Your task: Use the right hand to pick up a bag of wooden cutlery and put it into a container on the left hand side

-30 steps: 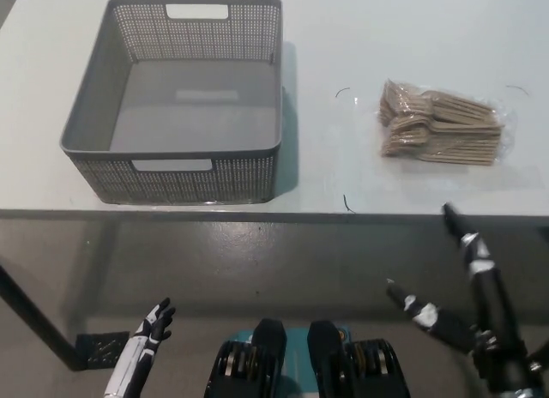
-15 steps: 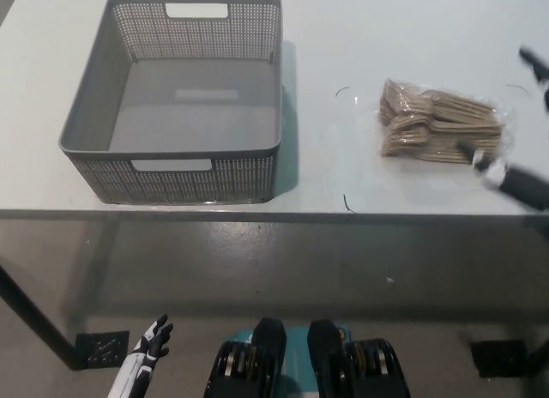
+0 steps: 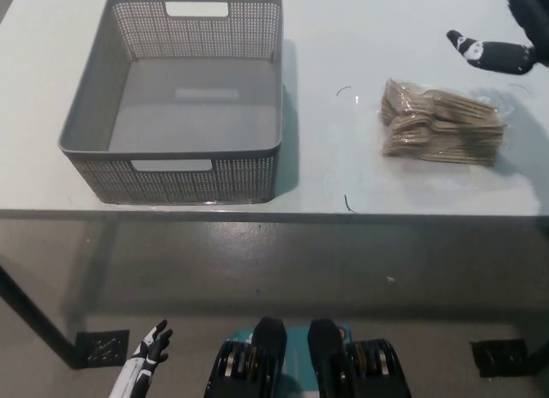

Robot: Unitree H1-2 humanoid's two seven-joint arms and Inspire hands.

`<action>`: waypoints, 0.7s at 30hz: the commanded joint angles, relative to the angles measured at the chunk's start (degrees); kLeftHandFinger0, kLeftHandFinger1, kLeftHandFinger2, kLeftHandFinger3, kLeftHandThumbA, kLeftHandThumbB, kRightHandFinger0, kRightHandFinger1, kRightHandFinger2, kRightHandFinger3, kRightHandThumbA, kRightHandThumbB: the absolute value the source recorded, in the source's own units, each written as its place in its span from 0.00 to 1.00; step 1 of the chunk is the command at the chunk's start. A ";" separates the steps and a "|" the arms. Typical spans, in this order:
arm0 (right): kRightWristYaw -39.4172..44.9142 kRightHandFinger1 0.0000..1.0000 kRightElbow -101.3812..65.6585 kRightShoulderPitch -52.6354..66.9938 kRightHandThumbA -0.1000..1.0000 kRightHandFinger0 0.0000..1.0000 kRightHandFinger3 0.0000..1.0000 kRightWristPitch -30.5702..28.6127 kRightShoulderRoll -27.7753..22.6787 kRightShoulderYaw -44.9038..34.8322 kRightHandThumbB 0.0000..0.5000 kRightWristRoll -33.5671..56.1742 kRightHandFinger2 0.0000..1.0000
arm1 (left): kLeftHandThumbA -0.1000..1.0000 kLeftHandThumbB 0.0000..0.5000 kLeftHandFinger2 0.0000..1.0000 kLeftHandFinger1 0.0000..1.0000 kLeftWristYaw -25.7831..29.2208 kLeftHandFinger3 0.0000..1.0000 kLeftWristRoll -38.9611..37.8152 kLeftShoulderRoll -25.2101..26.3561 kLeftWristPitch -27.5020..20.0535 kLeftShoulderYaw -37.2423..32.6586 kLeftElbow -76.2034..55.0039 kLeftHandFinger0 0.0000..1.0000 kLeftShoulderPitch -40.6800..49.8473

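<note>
A clear bag of wooden cutlery (image 3: 441, 123) lies flat on the white table (image 3: 360, 38), right of centre. My black right hand (image 3: 506, 38) hovers at the upper right edge of the picture, above and to the right of the bag, fingers spread and holding nothing. A grey mesh basket (image 3: 184, 98) with nothing in it stands on the table's left part. My white left hand (image 3: 147, 357) shows at the bottom left, below the table's front edge, fingers apart.
The table's front edge (image 3: 274, 214) runs across the middle of the picture, with grey floor below it. A small dark mark (image 3: 346, 202) lies near that edge.
My right hand has risen from below the table's front edge, passed over the bag's right end, and now hangs beyond the bag at the upper right. The left hand has sunk a little lower.
</note>
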 commanded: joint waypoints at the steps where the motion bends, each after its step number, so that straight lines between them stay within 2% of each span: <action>1: 8.17 1.00 8.61 -9.30 0.75 1.00 1.00 0.92 -2.33 3.45 1.00 -0.26 1.00 | 1.00 0.66 1.00 1.00 0.01 1.00 -0.62 1.09 -2.20 -0.40 -0.23 1.00 -0.86; 5: 9.68 1.00 15.66 -12.07 0.81 1.00 1.00 -1.16 -2.12 6.54 1.00 -0.43 1.00 | 1.00 0.65 1.00 1.00 0.23 1.00 -0.30 1.16 -2.20 -0.64 -0.51 1.00 -0.35; 12: 11.46 1.00 27.88 -15.83 0.76 1.00 1.00 -3.66 -0.86 10.75 1.00 -0.33 1.00 | 1.00 0.61 1.00 1.00 -0.22 1.00 -0.69 1.24 -2.20 -1.13 -0.05 1.00 -0.25; 19: 11.06 1.00 33.59 -16.45 0.74 1.00 1.00 -5.40 -0.73 12.92 1.00 -0.65 1.00 | 1.00 0.63 1.00 1.00 -1.46 1.00 -1.38 1.55 -2.20 -1.37 0.51 1.00 0.09; 21: 11.17 1.00 34.93 -16.03 0.75 1.00 1.00 -6.27 -0.60 13.13 1.00 -0.20 1.00 | 1.00 0.67 1.00 1.00 -1.38 1.00 -1.16 1.66 -2.20 -1.64 0.88 1.00 0.49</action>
